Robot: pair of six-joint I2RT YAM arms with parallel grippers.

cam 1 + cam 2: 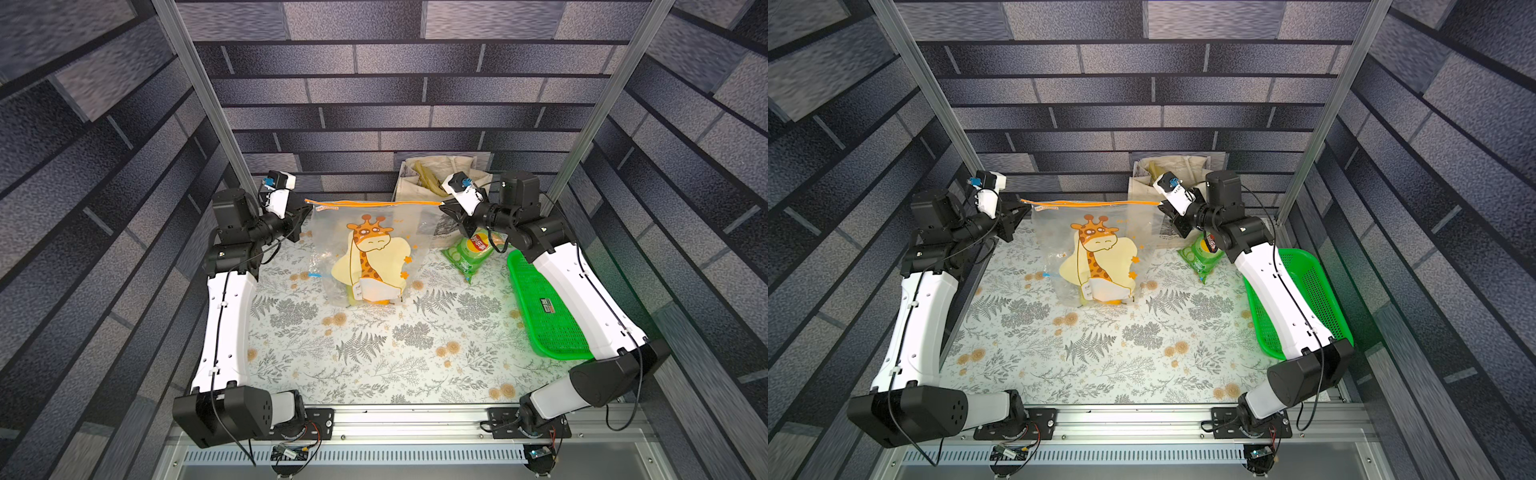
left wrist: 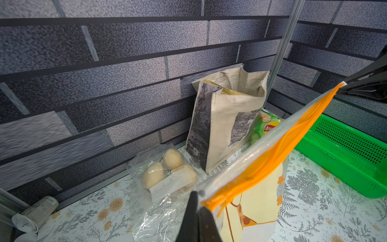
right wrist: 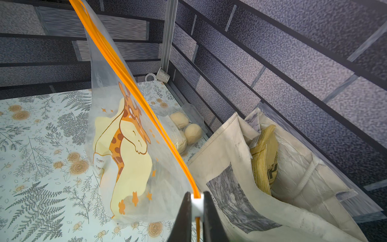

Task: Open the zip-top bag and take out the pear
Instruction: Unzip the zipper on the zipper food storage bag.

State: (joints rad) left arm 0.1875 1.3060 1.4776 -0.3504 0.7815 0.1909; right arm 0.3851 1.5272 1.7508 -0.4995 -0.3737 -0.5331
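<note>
Right gripper [image 3: 196,200]: jaws narrowed onto the white slider [image 3: 196,205] at its end of the orange zip track [image 1: 374,203], with nothing else between them.
Left gripper [image 1: 306,206]: pinched tight on the opposite top corner of the zip-top bag [image 1: 365,249].
Bag: hangs between the two grippers, top edge taut and level, bottom resting on the flowered table [image 1: 374,353].
Zip: in the wrist views the orange strips seem to part a little mid-span. I cannot tell whether the seal is undone along its whole length.
Pear [image 1: 352,296]: a yellow-green shape low in the bag, mostly hidden behind the giraffe print.
Surroundings: a canvas tote [image 1: 419,174] stands behind the right gripper. A chip packet [image 1: 473,253] and a green basket [image 1: 544,316] lie beside that arm.
Step in hand: opening the mouth; the pear is not yet out.
Next move: probably one gripper lets go to spread the mouth and reach down. The other must hold the limp bag upright.
</note>
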